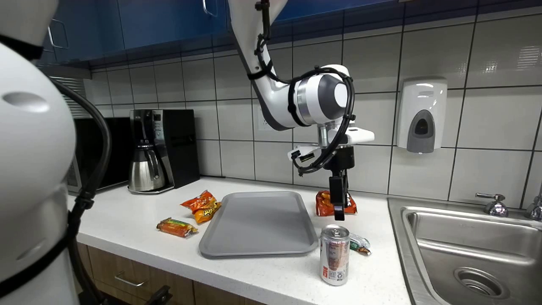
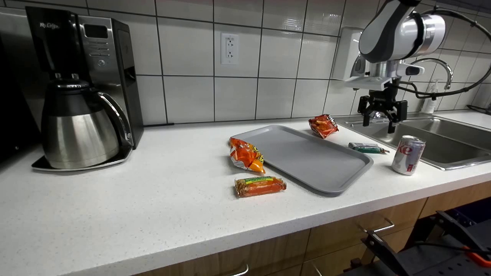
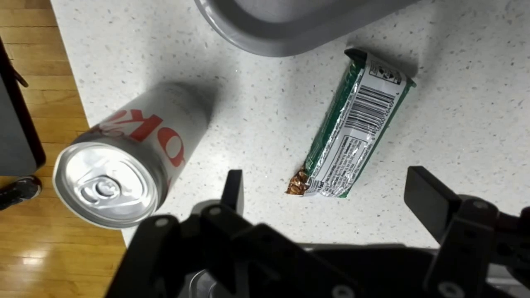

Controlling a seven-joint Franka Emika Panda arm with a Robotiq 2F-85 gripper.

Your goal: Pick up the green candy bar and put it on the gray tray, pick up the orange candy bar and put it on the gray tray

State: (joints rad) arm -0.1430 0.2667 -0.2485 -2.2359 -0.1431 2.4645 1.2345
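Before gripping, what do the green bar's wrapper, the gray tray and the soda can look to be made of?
Green candy bar: wrapper of thin glossy film, perhaps metallized plastic; it creases and glints silvery.
Gray tray: probably molded plastic, satin; even color and rounded rim, though coated metal is possible.
Soda can: metal, likely aluminum, shiny; bare silvery top with a pull tab.

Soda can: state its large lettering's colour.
The can's large lettering is red, clearest in the wrist view.
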